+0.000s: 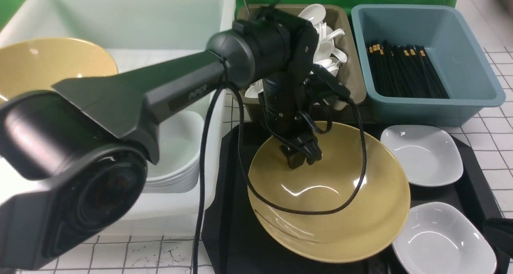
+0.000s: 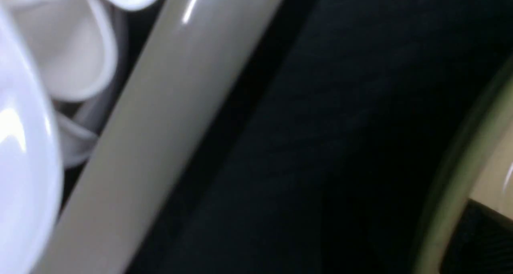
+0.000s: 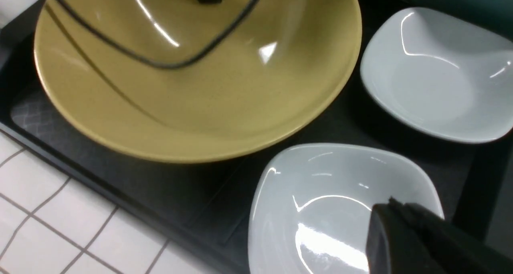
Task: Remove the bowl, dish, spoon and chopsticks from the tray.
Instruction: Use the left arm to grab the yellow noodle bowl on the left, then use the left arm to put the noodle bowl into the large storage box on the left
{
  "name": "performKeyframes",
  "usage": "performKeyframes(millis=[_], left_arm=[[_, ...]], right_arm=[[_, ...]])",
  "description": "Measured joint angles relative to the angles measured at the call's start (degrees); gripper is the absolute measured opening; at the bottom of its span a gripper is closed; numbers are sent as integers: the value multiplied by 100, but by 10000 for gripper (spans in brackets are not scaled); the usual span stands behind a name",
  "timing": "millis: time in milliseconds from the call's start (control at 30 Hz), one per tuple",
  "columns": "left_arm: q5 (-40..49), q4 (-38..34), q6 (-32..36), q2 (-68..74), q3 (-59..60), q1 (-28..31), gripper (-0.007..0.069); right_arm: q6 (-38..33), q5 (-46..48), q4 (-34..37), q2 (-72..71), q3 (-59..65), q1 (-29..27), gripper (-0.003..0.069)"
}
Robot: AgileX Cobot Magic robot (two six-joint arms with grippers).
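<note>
**Operator:** Where's the bowl, and have I got it?

**Spotter:** The bowl (image 1: pixel 328 210) is on the tray (image 1: pixel 230 242), left of the far white dish (image 1: pixel 421 154) and the near white dish (image 1: pixel 441 242); it looks tipped toward you, though I can't say whether it's lifted. Your left gripper (image 1: pixel 301 156) is down at its far rim; the left wrist view shows one finger inside the bowl and hides the other, so I cannot tell whether the jaws are clamped on the rim or only straddling it.

**Operator:** And the right?

**Spotter:** Your right gripper (image 3: pixel 394 226) hovers over the near white dish; only a dark tip shows, so I cannot tell how its jaws stand either.

**Operator:** How will the bowl handle?

**Spotter:** I'd judge it heavy for a rim pinch, stiff, and slick with glaze (those highlights say as much); it will want to swing and slip. Take it deep on the rim, one finger well down the inner wall, and carry it low; it looks ceramic, so a knock against the white tub (image 1: pixel 132 13) could chip it. Mind your cable (image 1: pixel 320 213) too; it drapes across the bowl.
</note>
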Motion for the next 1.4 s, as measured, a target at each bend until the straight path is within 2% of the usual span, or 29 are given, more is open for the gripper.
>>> performKeyframes(millis=[100,267,333,433,567,600,733,867,1000,1100,1133,1267,1400], left_arm=[[51,-62,20,-108,-5,2,190],[190,-452,84,-548,26,199,38],[167,-607,119,-731,28,377,11],[69,-974,256,-1004,28,688,6],[57,-1780,518,-1178,28,1076,6],[87,-2203,672,-1214,28,1203,6],[128,-2878,884,-1296,63,1451,6],[164,-3014,891,-1664,85,1714,6],[216,-2880,605,-2769,85,2650,5],[187,-2543,163,-3466,263,3855,5],[191,-2526,143,-3499,292,3855,5],[167,-2281,-376,-3793,1224,5466,5],[4,-2413,-475,-3798,2149,6549,4]], right_arm=[[0,-81,0,0,69,0,54],[-37,-226,0,0,90,0,55],[-98,-257,0,0,90,0,55],[-123,-269,0,0,90,0,57],[-153,-288,0,0,90,0,60],[-158,-294,0,0,90,0,62],[-176,-299,0,0,90,0,67],[-181,-304,0,0,90,0,69],[-181,-304,0,0,90,0,71],[-187,-304,0,0,90,0,73],[-187,-304,0,0,90,0,73],[-195,-310,0,0,91,0,76],[-200,-368,0,0,91,0,78]])
